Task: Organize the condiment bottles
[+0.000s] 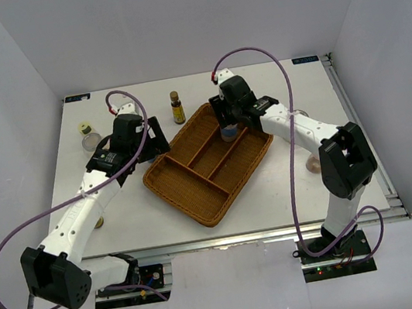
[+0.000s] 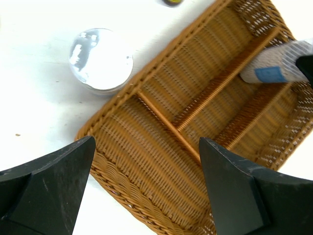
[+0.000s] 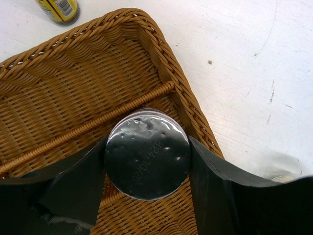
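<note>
My right gripper (image 3: 146,155) is shut on a silver-capped, blue-labelled cylinder (image 3: 146,142), holding it upright in the middle small compartment of the brown woven tray (image 3: 58,83). In the top view this gripper (image 1: 230,129) stands over the tray's far end (image 1: 203,112). My left gripper (image 2: 146,169) is open and empty above the tray's left end (image 2: 146,181); it also shows in the top view (image 1: 154,141). A squat silver-lidded jar (image 2: 100,58) stands on the table beside the tray. A slim amber bottle (image 1: 177,108) stands behind the tray.
A yellow-capped bottle (image 1: 86,129) and a glass jar (image 1: 93,143) stand at the far left. Two more small containers (image 1: 313,162) stand to the right of the tray, partly hidden by my right arm. White walls enclose the table.
</note>
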Controlling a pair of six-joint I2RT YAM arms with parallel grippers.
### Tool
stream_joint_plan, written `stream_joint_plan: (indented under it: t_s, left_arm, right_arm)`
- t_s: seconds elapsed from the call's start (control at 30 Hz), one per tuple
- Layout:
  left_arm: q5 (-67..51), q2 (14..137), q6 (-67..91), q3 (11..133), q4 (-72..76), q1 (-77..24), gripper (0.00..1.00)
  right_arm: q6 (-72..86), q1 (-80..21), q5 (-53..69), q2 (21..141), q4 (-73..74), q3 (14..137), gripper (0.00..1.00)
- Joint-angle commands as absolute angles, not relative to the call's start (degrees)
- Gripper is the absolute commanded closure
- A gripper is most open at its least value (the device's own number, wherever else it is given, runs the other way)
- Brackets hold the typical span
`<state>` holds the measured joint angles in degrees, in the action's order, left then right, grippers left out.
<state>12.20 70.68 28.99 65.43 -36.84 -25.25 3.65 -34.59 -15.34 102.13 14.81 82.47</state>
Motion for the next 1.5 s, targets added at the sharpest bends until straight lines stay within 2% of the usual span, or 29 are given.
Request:
stream_joint_plan:
  t_s: [0.0,0.2,0.3,0.33,0.57,0.63,0.7,0.87,1.03,1.27,1.4,1.43,1.47]
  left_arm:
    - [14.8,71.7,30.2,67.2,-37.2,-23.9,0.02]
    - [15.9,73.8,30.5,67.9,-36.9,-22.3,0.02]
    - [16.1,75.1,30.4,68.4,-36.7,-21.8,0.02]
    - [16.4,75.5,30.4,68.5,-36.5,-21.7,0.02]
    - [14.7,78.4,30.9,69.5,-35.3,-19.8,0.02]
    - [14.5,79.7,30.7,70.4,-35.1,-19.5,0.02]
    - [15.3,81.6,30.5,71.2,-35.5,-19.1,0.02]
    - [16.0,84.0,30.3,72.2,-34.9,-17.7,0.02]
    - [14.9,87.4,29.7,73.1,-34.0,-17.2,0.07]
    - [15.5,89.6,29.8,73.6,-34.2,-17.2,0.21]
    - [15.6,89.2,30.0,73.0,-34.7,-17.1,0.38]
    - [15.6,89.1,30.1,72.8,-34.9,-17.1,0.51]
    - [15.5,88.7,30.2,72.7,-35.2,-17.2,0.59]
  right_arm:
    - [1.3,-34.5,-17.5,100.5,9.7,81.9,0.4]
    - [0.3,-33.8,-17.1,100.2,9.8,81.3,0.36]
    - [0.3,-33.4,-17.0,99.5,9.7,80.7,0.1]
    - [0.3,-33.3,-16.8,99.2,9.7,80.4,0.09]
    - [0.3,-33.0,-16.6,97.0,11.9,83.0,0.07]
    - [0.3,-33.0,-17.0,96.1,15.1,85.2,0.02]
    - [0.4,-33.0,-17.6,94.6,17.4,87.5,0.02]
    - [1.7,-33.0,-17.0,88.4,20.1,86.4,0.04]
    - [1.8,-33.0,-16.3,79.1,19.2,82.5,0.06]
    - [1.9,-33.0,-16.4,72.0,18.1,80.9,0.07]
    - [1.7,-33.0,-17.0,70.5,17.8,80.6,0.07]
    - [1.6,-33.0,-17.1,70.4,17.8,80.6,0.07]
    - [1.5,-33.0,-17.3,70.2,17.8,80.4,0.07]
